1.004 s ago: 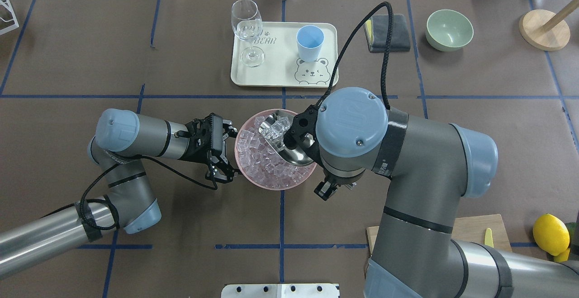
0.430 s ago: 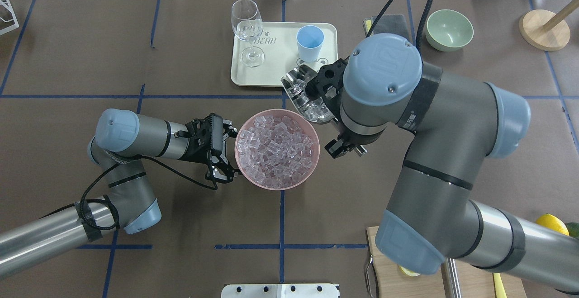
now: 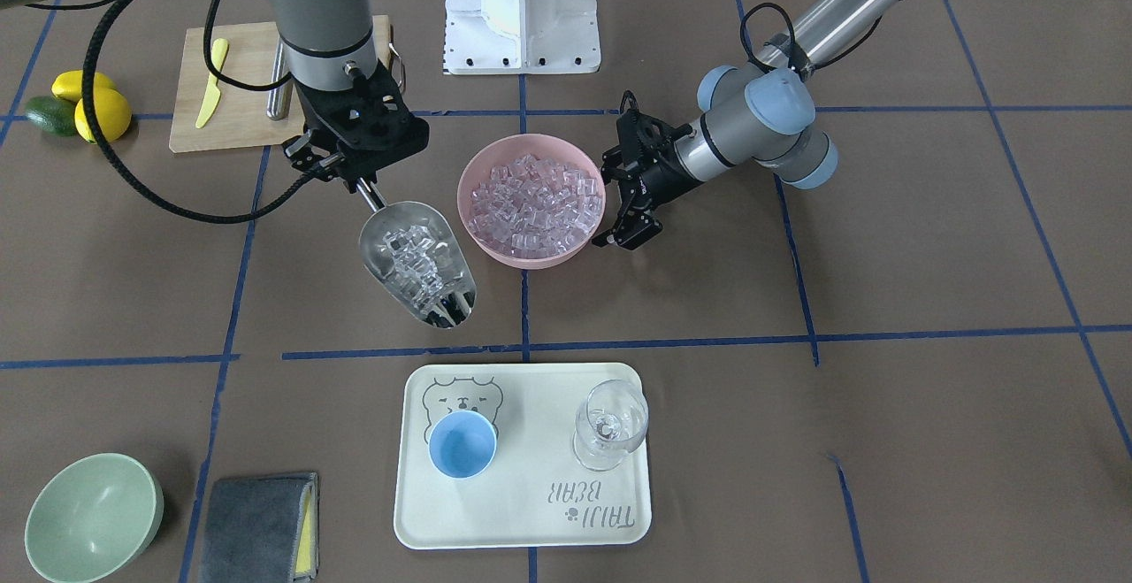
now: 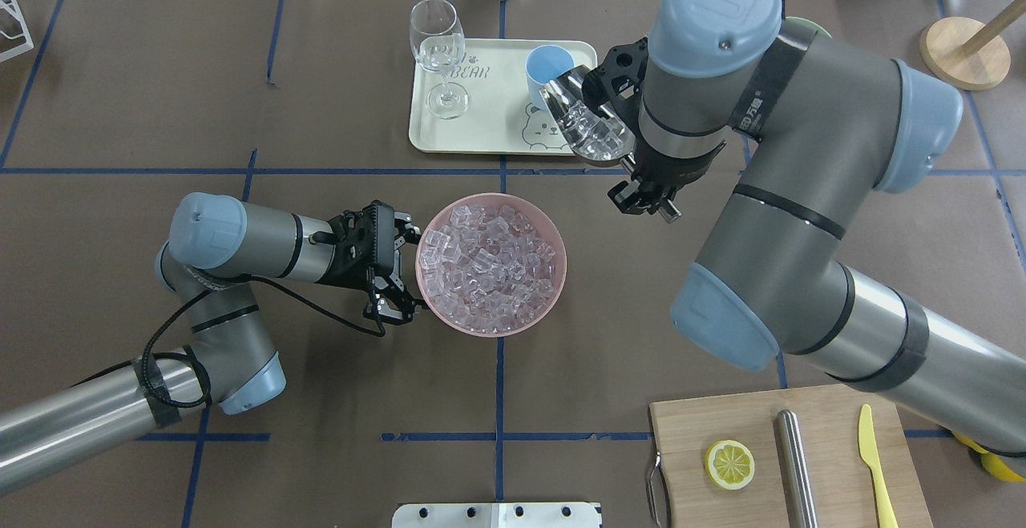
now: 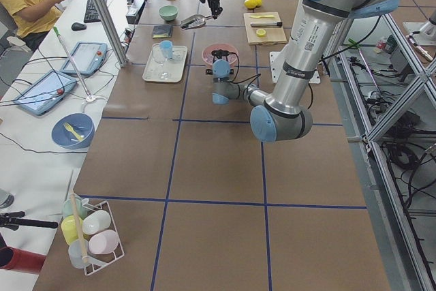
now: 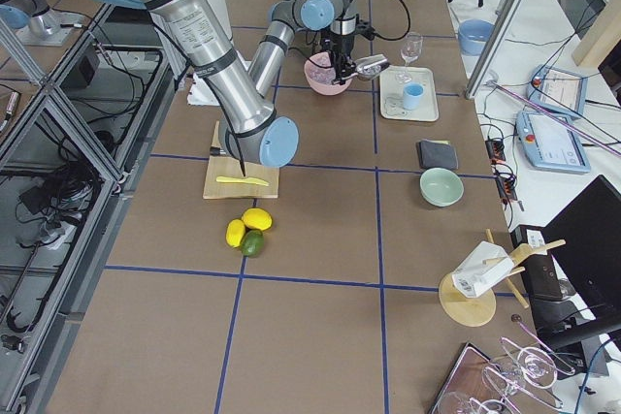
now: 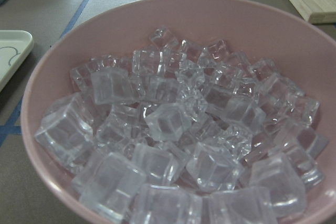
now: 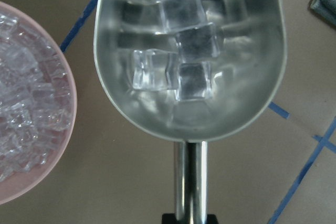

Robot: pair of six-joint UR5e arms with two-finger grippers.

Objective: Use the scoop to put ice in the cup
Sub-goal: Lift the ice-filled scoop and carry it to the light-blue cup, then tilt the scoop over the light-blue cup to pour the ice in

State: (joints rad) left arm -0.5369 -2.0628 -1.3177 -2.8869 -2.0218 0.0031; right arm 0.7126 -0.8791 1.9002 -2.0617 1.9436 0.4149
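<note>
Brown table (image 4: 321, 111) | right gripper (image 3: 363, 183) clamps scoop (image 3: 380, 242) handle, trough holding ice (image 3: 420, 269) (several cubes), aloft between bowl (image 3: 531, 260) and tray (image 3: 531, 494) | cup (image 3: 462, 444) upright on tray | left gripper (image 4: 405, 273) spread wide beside bowl.

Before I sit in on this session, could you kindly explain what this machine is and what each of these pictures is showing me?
It is a robot with two arms at a table, each ending in a two-finger gripper. Two pictures look down on the table, one from behind the robot and one facing it; two look along it from either end; two come from wrist cameras. The right gripper is shut on the handle of a metal scoop carrying a few ice cubes, held in the air near the tray. The left gripper is open beside the pink bowl of ice. On the tray stand an empty blue cup and a stemmed glass.
</note>
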